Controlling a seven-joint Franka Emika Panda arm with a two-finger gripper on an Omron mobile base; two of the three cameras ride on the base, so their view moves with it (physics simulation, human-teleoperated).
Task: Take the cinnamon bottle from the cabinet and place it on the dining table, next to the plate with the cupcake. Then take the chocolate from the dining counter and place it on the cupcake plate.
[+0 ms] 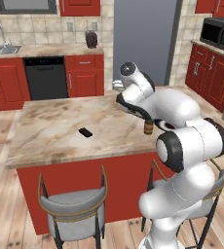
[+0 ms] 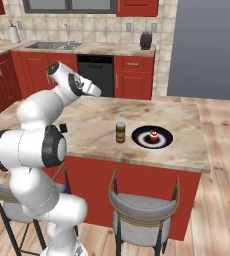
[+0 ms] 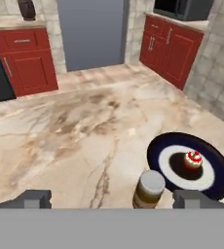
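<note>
Cinnamon bottle [image 2: 120, 132]: stood upright on the desk [image 2: 187, 145], just beside the plate [image 2: 139, 136], at the plate's nine o'clock in the right base view; apart from it, not touching as far as I could tell.
Plate: dark with a pale ring, the cupcake [image 2: 153, 135] sitting at its centre.
Hand [image 3: 113, 198]: my two fingertips stood wide apart, well clear of the bottle on either side, and gripped nothing; in the hand view the grey lid sat between them, low in the picture at about five o'clock.
Chocolate [image 1: 85, 132]: lay flat on the desk well apart from the plate; from the bottle in the left base view it sat at about nine o'clock.
Step in hand: I judged the first half done, since the bottle was down next to the cupcake plate and my hand was free of it.
Next move: I reckoned I needed to swing across the desk toward the chocolate, and come down over its short sides, because a flat bar leaves little to pinch.
Risk: brushing the bottle on the way across could tip it onto the plate.
</note>
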